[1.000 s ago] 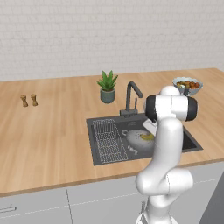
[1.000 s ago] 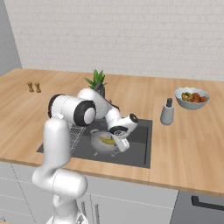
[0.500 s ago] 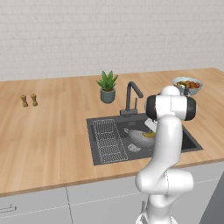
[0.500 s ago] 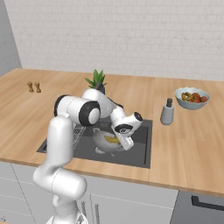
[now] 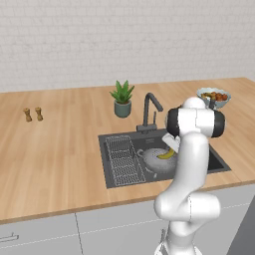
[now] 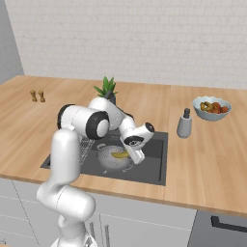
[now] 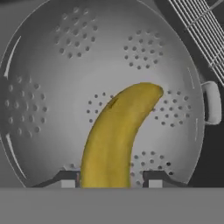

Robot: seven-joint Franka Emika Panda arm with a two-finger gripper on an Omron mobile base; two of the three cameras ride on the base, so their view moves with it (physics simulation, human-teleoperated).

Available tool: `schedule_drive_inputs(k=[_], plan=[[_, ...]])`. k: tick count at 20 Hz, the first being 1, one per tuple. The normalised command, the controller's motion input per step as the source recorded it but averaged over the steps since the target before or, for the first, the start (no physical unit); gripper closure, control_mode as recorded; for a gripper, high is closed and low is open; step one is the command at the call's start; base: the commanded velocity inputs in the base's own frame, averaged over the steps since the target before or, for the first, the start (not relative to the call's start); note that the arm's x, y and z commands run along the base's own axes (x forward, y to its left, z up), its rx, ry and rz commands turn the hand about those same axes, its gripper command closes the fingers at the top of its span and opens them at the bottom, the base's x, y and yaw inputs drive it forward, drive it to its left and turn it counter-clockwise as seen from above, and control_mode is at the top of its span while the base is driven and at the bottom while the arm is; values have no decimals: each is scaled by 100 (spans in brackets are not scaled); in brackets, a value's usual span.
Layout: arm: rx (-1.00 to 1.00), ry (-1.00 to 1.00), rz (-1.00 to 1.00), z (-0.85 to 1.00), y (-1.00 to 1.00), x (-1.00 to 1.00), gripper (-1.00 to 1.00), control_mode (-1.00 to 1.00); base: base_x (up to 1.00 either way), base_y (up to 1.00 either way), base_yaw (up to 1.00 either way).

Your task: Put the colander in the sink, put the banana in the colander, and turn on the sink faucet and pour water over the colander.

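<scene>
- Colander sits inside the sink, beside the wire rack. First step looks done.
- Banana is over the colander's perforated floor, curved, far tip pointing toward the colander's side handle. In the left base view it shows as a yellow streak inside the silver bowl.
- Gripper is low over the colander. One finger tip stands on each side of the banana's near end, slightly open. Reads as having let go of the banana. Can't tell whether the fruit already rests on the metal or is still just above it.
- Step in hand, by my reckoning: placing the banana into the colander, near its end.
- Next move calls for lifting the hand clear without dragging the fruit or knocking the rim.
- After that, the faucet at the back edge of the sink: reach its small side lever, and check the spout stands over the colander. No water visible now.
- Potted plant stands just beside the faucet; mind it on the approach.
- Fruit bowl and a grey bottle are close together on the counter.
</scene>
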Motion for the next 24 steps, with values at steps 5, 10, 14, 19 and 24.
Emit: schedule_drive_inputs(k=[5, 10, 14, 19, 24], plan=[[-2, -5, 0, 0, 3, -23, -100, -100, 0, 0, 0], [-1, -6, 1, 17, -9, -14, -100, -100, 0, 0, 0], [0, -4, 0, 43, -16, -20, -100, -100, 0, 0, 0], [0, -1, 1, 52, -18, -19, -100, -100, 0, 0, 0], [1, 2, 0, 56, -11, -6, -100, -100, 0, 0, 0]])
